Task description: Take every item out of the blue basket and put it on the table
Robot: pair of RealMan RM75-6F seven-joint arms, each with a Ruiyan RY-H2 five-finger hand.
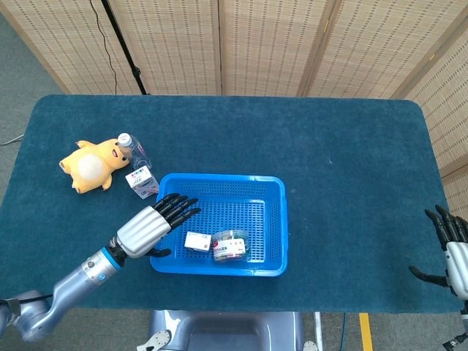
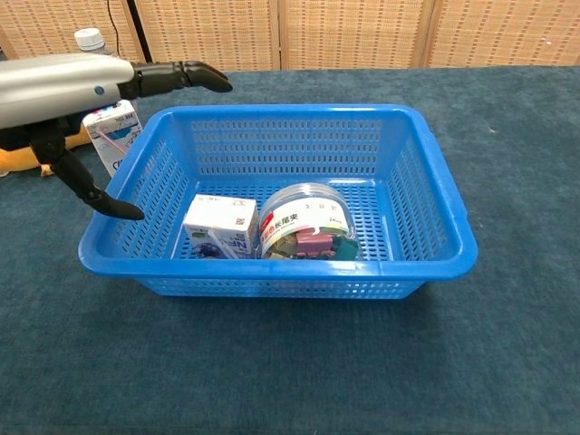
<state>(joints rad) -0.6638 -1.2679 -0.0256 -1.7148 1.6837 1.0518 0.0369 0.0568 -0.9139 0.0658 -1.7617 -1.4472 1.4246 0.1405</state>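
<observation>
The blue basket (image 1: pixel 165 197) (image 2: pixel 435 195) sits mid-table holding a small white box (image 1: pixel 197 241) (image 2: pixel 220 223) and a clear round tub of coloured clips (image 1: pixel 230 245) (image 2: pixel 306 227). My left hand (image 1: pixel 155 222) (image 2: pixel 86 89) hovers open over the basket's left rim, fingers spread and pointing toward the basket's inside, holding nothing. At the table's front right corner my right hand (image 1: pixel 450 241) is open and empty; the chest view does not show it. On the table left of the basket lie a yellow plush toy (image 1: pixel 91 162), a water bottle (image 1: pixel 134 150) (image 2: pixel 91 41) and a small carton (image 1: pixel 142 181) (image 2: pixel 113 134).
A folding wicker screen (image 1: pixel 256 44) stands behind the table. The dark blue table top (image 1: pixel 351 161) stretches right of the basket.
</observation>
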